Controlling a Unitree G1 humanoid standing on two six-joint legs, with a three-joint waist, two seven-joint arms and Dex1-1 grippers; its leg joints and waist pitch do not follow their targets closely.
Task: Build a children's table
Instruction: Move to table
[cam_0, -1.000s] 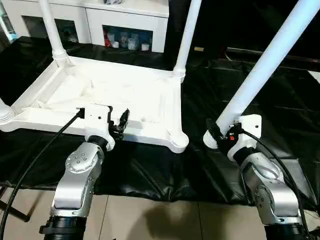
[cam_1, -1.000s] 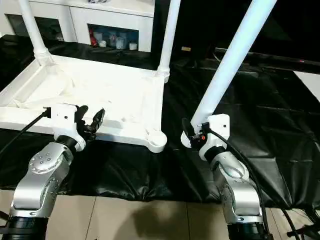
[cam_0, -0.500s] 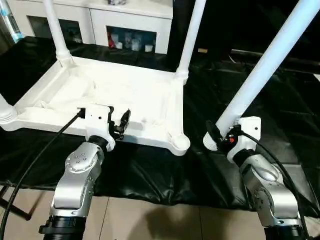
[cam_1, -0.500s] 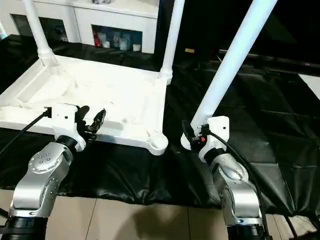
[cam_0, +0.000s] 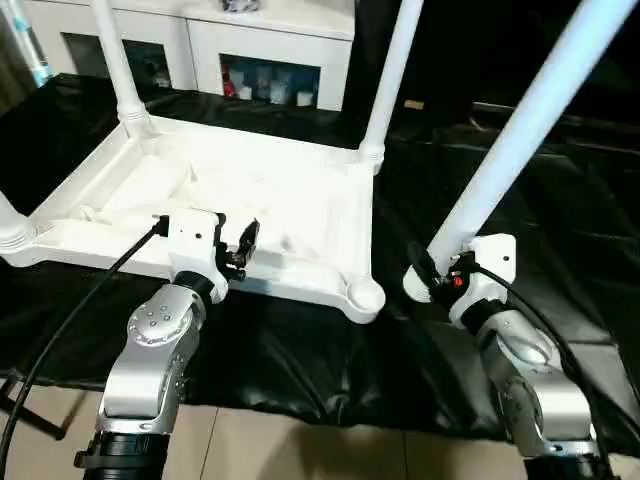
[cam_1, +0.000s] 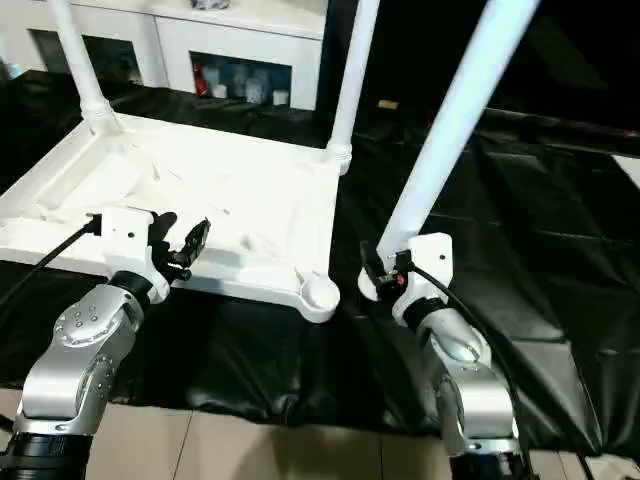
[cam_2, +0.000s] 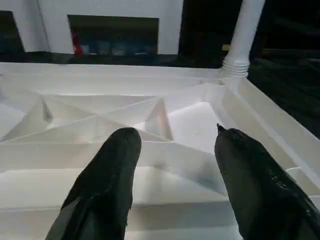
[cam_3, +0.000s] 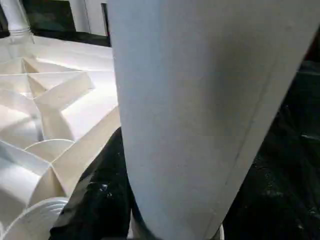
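The right gripper (cam_0: 428, 277) is closed on the lower end of a loose white tube leg (cam_0: 520, 125), its black fingers (cam_3: 97, 200) wrapped against the tube just above the flared foot; the leg slants up and to the right from the grip, out past the top of the head views; its foot hangs just right of the tabletop's near right corner socket (cam_0: 365, 297), close beside it but apart, and that round socket stands empty.

The left gripper (cam_0: 240, 246) is partly open and holds nothing; its two black fingers (cam_2: 107, 185) point forward over the near rim of the upturned tabletop (cam_0: 250, 190), whether touching the plastic I cannot tell; the ribbed underside (cam_2: 150, 115) spreads out beyond the fingertips.

The tabletop lies upside down on a black sheet (cam_0: 560, 220); a fitted leg (cam_0: 395, 70) rises from the far right corner, another (cam_0: 115, 60) from the far left, and the base of a third (cam_0: 8, 225) shows at the near left corner. A white cabinet (cam_0: 270, 45) with small items in its openings stands beyond the far edge; pale floor tiles (cam_0: 300, 445) lie nearest the robot.

Both silver forearms reach forward from the near edge, the left (cam_0: 150, 350) angled slightly right toward the rim, the right (cam_0: 530, 385) angled left toward the leg's foot; a black cable (cam_0: 70, 320) trails from the left wrist.
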